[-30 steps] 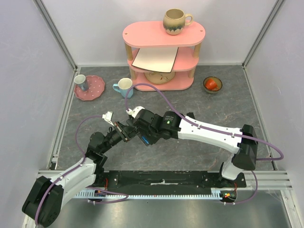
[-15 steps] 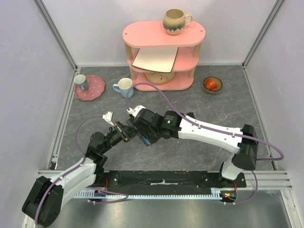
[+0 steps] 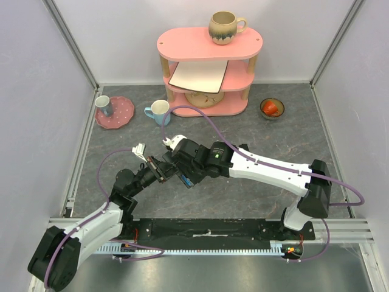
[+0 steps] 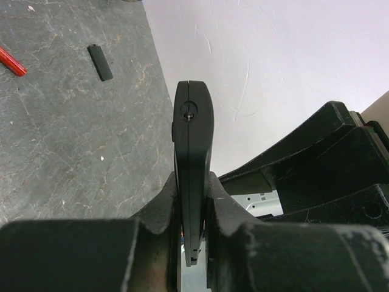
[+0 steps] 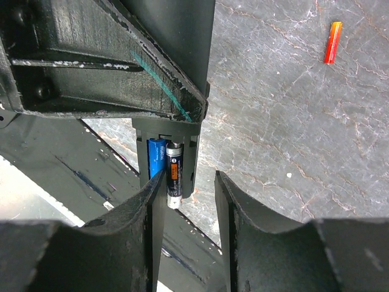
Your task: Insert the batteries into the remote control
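The left gripper (image 4: 193, 188) was clenched on the remote control (image 4: 193, 140), holding it edge-up above the table (image 5: 292, 121), in front of the right wrist. Its open battery bay held a blue battery (image 5: 157, 159) and, beside it, a dark battery (image 5: 174, 173) whose end stuck out past the remote's edge. The right gripper (image 5: 190, 181) had its fingers spread, the dark battery just beside one finger (contact unclear). An orange battery (image 5: 332, 42) and a small black cover (image 4: 100, 62) lay on the table.
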Robot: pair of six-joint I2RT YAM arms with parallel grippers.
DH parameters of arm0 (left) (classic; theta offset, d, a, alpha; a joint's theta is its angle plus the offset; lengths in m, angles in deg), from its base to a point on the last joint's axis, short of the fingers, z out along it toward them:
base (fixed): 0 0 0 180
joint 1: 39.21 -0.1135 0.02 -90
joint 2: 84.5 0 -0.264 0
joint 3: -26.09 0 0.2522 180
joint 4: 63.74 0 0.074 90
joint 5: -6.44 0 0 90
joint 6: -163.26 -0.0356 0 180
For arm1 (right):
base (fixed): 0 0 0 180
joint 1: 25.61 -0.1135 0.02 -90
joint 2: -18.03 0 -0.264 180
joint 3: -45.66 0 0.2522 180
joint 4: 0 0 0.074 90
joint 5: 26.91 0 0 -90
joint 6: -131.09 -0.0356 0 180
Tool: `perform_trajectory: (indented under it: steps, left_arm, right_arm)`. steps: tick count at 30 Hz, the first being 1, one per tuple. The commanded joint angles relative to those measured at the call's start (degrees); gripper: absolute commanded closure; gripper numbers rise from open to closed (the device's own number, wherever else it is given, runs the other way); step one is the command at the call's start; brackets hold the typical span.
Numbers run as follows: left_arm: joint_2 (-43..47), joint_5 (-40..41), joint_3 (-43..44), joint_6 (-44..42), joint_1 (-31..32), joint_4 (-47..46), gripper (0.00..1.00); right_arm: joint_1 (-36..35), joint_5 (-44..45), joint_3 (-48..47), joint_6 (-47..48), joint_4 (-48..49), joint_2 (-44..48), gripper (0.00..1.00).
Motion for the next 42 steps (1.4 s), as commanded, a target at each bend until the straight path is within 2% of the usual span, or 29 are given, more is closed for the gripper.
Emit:
perform_trajectory:
  steps: [1,13,15,17,21,25,27,32,37,42]
  left_arm:
    - [0.3,-1.0,1.9,2.5,0.4,-2.5,0.98]
    - [-0.9,-1.3,1.9,2.5,0.4,-2.1,0.98]
    - [-1.1,-1.5,1.9,2.7,0.4,-2.2,0.98]
    - [-1.5,-2.0,2.5,3.1,0.4,-2.2,0.98]
    - [-4.9,-5.1,4.9,5.4,0.3,-1.7,0.98]
    - [-10.6,-9.9,6.3,8.6,0.3,-8.6,0.98]
    - [-13.4,-11.4,6.8,10.6,0.3,-11.5,0.98]
    - [-16.3,-13.0,7.9,12.4,0.3,-16.4,0.98]
    - [-15.3,-13.5,9.1,12.5,0.4,-16.6,0.98]
    - [-13.8,-13.6,10.3,11.5,0.3,-13.3,0.98]
  right_arm:
    - [0.3,-0.9,0.5,-0.2,2.0,2.1,0.55]
    - [1.2,-1.7,-2.0,-1.2,4.3,5.1,0.48]
    - [1.5,0.2,-0.9,-1.3,7.3,8.6,0.48]
    - [2.8,0.6,3.6,-1.1,11.0,14.2,0.47]
    - [4.6,0.3,15.7,0.6,25.3,24.7,0.46]
    - [5.1,0.8,27.4,1.3,33.2,32.5,0.37]
    - [5.8,0.2,30.0,1.3,35.5,36.2,0.33]
    - [6.9,-5.9,40.5,0.7,43.8,44.3,0.24]
    - [7.6,-10.6,47.6,0.0,51.3,47.4,0.23]
    - [7.6,-16.0,50.7,0.1,55.8,47.7,0.23]
